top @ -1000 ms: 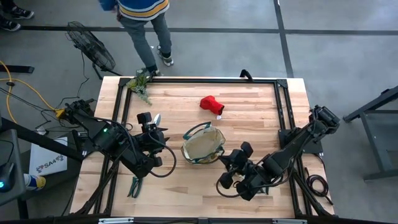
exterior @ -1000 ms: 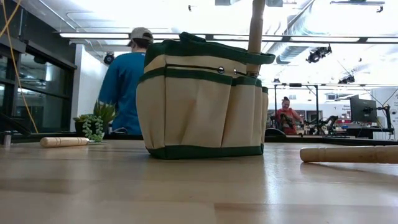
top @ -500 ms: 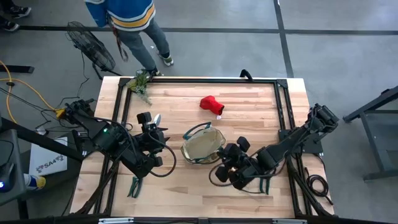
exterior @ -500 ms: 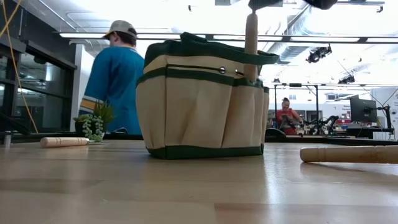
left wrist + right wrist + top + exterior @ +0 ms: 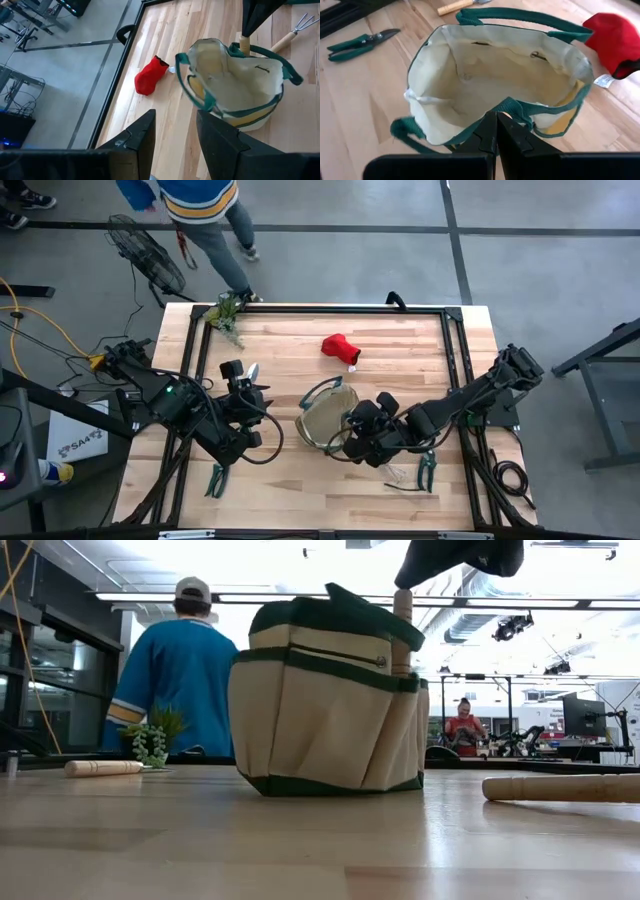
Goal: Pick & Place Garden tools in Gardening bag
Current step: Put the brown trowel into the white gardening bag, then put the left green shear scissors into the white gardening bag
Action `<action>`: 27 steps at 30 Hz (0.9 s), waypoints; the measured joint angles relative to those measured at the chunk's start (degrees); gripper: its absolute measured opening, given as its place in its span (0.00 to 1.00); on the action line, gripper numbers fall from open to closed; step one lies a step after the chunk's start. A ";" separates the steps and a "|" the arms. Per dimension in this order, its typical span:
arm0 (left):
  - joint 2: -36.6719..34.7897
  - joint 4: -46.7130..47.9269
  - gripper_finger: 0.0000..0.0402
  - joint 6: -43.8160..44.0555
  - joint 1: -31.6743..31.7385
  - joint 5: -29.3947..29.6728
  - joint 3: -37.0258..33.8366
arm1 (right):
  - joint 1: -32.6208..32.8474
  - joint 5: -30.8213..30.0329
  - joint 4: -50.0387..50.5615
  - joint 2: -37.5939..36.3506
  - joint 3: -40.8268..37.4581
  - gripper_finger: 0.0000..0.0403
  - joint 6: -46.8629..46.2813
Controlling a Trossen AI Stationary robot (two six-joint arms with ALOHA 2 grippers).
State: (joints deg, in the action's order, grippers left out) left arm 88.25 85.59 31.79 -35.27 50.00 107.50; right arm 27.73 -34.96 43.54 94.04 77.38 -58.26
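We get bright, even light from above. In the low view the ceiling strips (image 5: 330, 602) burn out to white glare, leaving the bag (image 5: 330, 700) backlit and the near table (image 5: 300, 850) soft with blur. From above, shadows under the arms are faint. Both wrist views are well lit; the dark fingers (image 5: 220, 145) up close are blurred, the red glove (image 5: 150, 76) sharp.

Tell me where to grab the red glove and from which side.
Pinch the red glove across its bulky middle, probably straight down from above. It lies flat on the table, apart from the gardening bag, so no side is blocked.
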 joint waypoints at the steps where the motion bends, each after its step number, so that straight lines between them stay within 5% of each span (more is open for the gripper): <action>1: 0.00 -0.01 0.34 0.00 0.00 0.00 0.00 | -0.16 0.11 0.01 0.00 0.01 0.00 0.02; 12: 0.00 -0.01 0.34 1.32 0.00 -0.02 0.00 | -1.22 0.53 -4.71 -0.71 -0.08 0.00 5.28; 27: 0.00 -0.14 0.34 3.75 0.00 0.07 0.00 | -1.25 -2.70 -3.40 -12.28 -0.08 0.00 7.45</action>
State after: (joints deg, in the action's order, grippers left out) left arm 88.25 85.45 35.54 -35.27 50.06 107.50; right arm 26.48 -37.66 40.13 81.76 77.30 -50.80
